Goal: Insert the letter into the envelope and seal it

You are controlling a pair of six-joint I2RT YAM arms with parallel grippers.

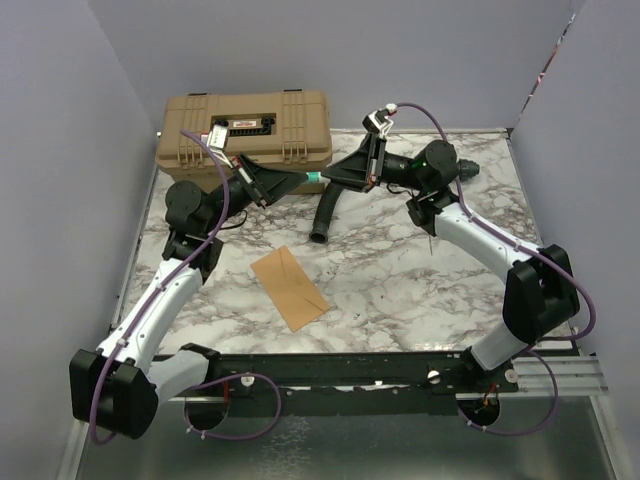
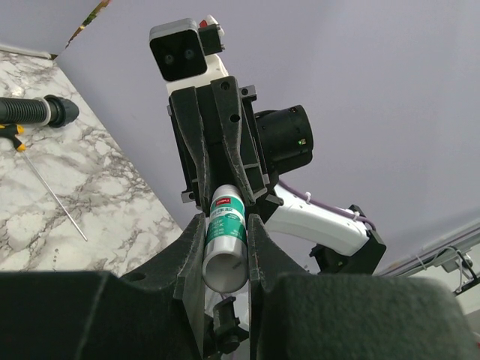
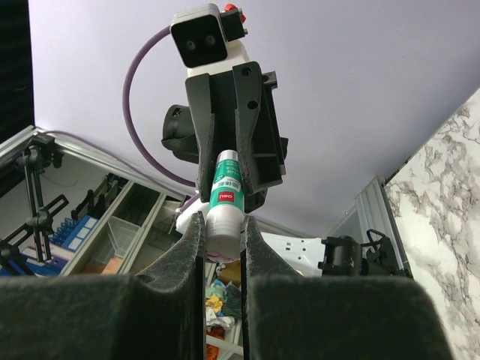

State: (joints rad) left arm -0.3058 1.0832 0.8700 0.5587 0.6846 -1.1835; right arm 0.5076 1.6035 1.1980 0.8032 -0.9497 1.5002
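Observation:
The orange-tan envelope (image 1: 290, 287) lies flat on the marble table, in front of both arms. No separate letter sheet shows. Both grippers meet in the air above the back of the table, each shut on an end of one green-and-white glue stick (image 1: 314, 179). My left gripper (image 1: 302, 181) clamps the green body end, as the left wrist view shows (image 2: 226, 225), with the stick (image 2: 225, 236) between its pads. My right gripper (image 1: 328, 178) clamps the white cap end (image 3: 225, 214), as the right wrist view shows (image 3: 222, 221).
A tan toolbox (image 1: 248, 125) stands at the back left, just behind the left gripper. A black ribbed hose (image 1: 330, 210) lies under the grippers and also shows in the left wrist view (image 2: 30, 111). A thin screwdriver (image 2: 45, 187) lies near it.

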